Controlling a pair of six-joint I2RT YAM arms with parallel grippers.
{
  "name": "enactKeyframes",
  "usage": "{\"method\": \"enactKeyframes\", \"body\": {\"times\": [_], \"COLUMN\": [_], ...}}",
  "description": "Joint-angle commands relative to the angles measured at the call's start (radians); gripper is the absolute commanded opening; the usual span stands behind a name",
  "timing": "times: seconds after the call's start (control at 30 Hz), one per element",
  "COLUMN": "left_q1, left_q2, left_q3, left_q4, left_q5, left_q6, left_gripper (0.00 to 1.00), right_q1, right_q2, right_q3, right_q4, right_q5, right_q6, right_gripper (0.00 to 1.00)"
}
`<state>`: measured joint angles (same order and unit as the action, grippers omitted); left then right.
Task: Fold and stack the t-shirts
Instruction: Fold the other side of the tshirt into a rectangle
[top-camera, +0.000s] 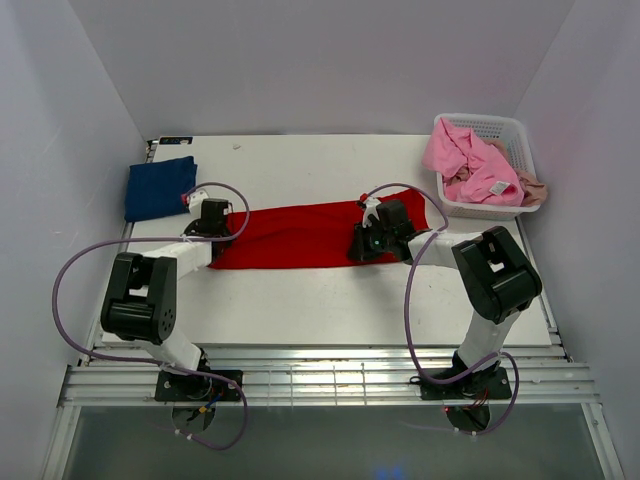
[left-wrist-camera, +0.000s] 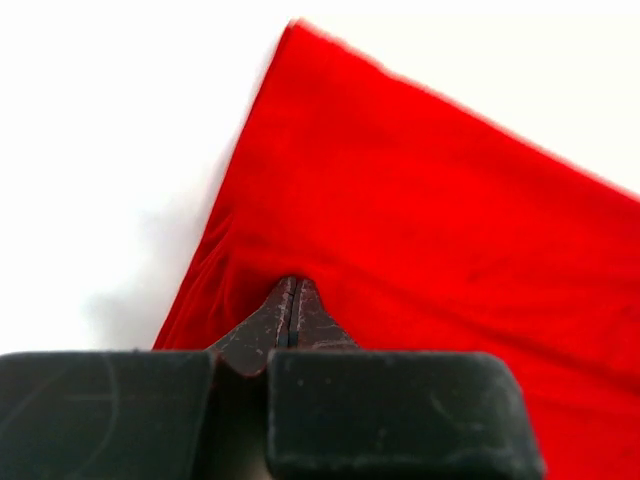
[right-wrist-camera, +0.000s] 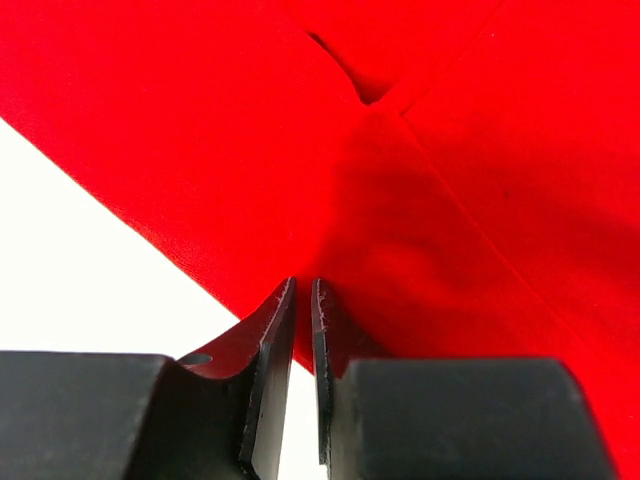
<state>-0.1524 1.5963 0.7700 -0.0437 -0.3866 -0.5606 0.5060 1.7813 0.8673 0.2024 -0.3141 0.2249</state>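
The red t-shirt (top-camera: 300, 235) lies as a long folded band across the middle of the frame in the top view, and both arms reach down onto it. The left gripper (left-wrist-camera: 292, 292) has its fingers pressed together at the band's left end, where the cloth bunches up into the tips. The right gripper (right-wrist-camera: 303, 290) is drawn in to a thin slit on the near edge of the right half, and creases in the cloth run toward its tips. Past the right gripper's fingers a seam and a small dark fold cross the cloth. The white table (top-camera: 330, 300) shows bare just beside both pinched edges. A navy t-shirt (top-camera: 160, 187) lies folded at the upper left, near the left arm's wrist but apart from the red band. At the upper right a white lattice basket (top-camera: 515, 130) holds crumpled pink t-shirts (top-camera: 470, 165), with a bit of beige cloth (top-camera: 535, 190) at its right edge.
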Motion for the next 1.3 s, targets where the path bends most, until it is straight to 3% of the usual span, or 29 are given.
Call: {"method": "enactKeyframes", "body": {"times": [0.0,0.4,0.6,0.73,1.27], "left_q1": [0.005,0.005,0.005,0.005,0.005], "left_q2": [0.030,0.096,-0.088,-0.140,-0.136], "left_q3": [0.069,0.196,0.068,0.037,-0.037], "left_q4": [0.067,0.058,0.050,-0.097,-0.167], "left_q5": [-0.026,-0.014,0.002,0.018,0.023], "left_q6": [0.036,0.065,0.021,0.004,-0.016], "left_gripper": [0.00,0.00,0.00,0.00,0.00], "right_q1": [0.006,0.008,0.006,0.008,0.009], "right_q2": [0.013,0.030,0.040,0.046,0.018], "right_q3": [-0.051,-0.050,-0.045,-0.050,-0.073], "right_q4": [-0.138,-0.144,-0.144,-0.132,-0.115], "right_q5": [0.027,0.024,0.020,0.009,-0.002], "right_q6": [-0.030,-0.038,-0.039,-0.035,-0.022], "right_gripper": [0.18,0.18,0.18,0.18,0.18]}}
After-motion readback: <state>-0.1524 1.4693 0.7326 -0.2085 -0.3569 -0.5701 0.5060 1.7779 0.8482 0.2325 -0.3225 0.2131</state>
